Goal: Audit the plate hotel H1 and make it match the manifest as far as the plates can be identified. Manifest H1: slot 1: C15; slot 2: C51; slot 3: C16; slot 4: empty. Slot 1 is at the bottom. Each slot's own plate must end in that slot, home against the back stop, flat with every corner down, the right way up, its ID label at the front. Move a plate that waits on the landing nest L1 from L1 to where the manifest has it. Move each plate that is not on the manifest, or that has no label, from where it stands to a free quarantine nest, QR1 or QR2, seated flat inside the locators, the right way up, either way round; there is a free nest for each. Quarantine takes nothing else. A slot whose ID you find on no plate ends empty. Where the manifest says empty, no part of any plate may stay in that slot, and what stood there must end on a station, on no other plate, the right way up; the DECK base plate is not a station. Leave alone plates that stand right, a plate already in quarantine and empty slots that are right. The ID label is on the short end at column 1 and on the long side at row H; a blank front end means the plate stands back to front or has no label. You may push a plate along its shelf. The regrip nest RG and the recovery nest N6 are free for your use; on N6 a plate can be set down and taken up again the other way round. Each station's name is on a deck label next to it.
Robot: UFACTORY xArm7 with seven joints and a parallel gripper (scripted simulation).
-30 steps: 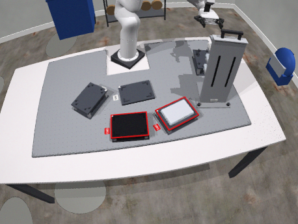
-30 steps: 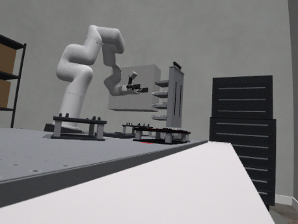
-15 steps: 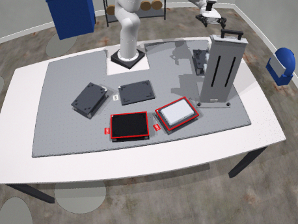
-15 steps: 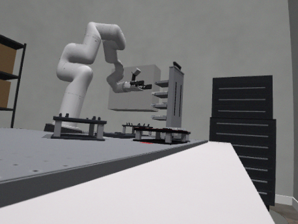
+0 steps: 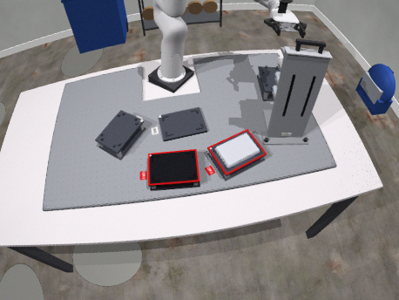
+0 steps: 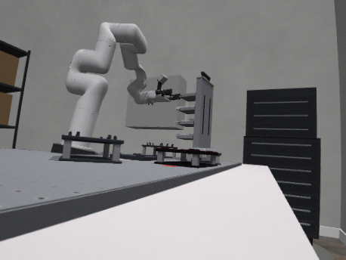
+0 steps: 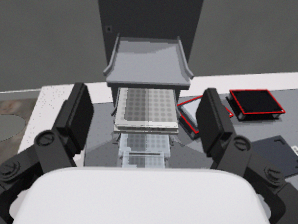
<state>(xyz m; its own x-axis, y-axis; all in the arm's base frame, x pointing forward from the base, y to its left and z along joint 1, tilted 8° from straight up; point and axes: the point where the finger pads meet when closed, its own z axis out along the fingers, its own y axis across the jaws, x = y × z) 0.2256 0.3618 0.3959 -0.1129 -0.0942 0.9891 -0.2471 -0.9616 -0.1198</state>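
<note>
The plate hotel H1 (image 5: pixel 298 87) (image 6: pixel 203 113) (image 7: pixel 150 20) stands at the right of the deck, with its shelves facing away from the top camera. My gripper (image 5: pixel 285 25) (image 6: pixel 177 97) (image 7: pixel 145 98) is open and empty. It hovers level with the top shelf (image 7: pixel 148 62) (image 6: pixel 187 97), just in front of it, and that shelf is bare. In the wrist view a clear well plate (image 7: pixel 147 106) sits on the shelf below, and another plate (image 7: pixel 144 144) shows lower down. I cannot read any labels. A white plate (image 5: pixel 237 150) (image 7: pixel 189 111) lies in one red-framed quarantine nest. The other quarantine nest (image 5: pixel 173 167) (image 7: pixel 256 102) is bare.
A raised dark nest (image 5: pixel 119 132) and a flat dark nest (image 5: pixel 182 124) (image 7: pixel 280 152) lie left of the hotel. Another nest (image 5: pixel 267 80) stands behind the hotel. The arm's base (image 5: pixel 171 76) is at the back of the deck. A blue bin (image 5: pixel 96 22) stands beyond the table.
</note>
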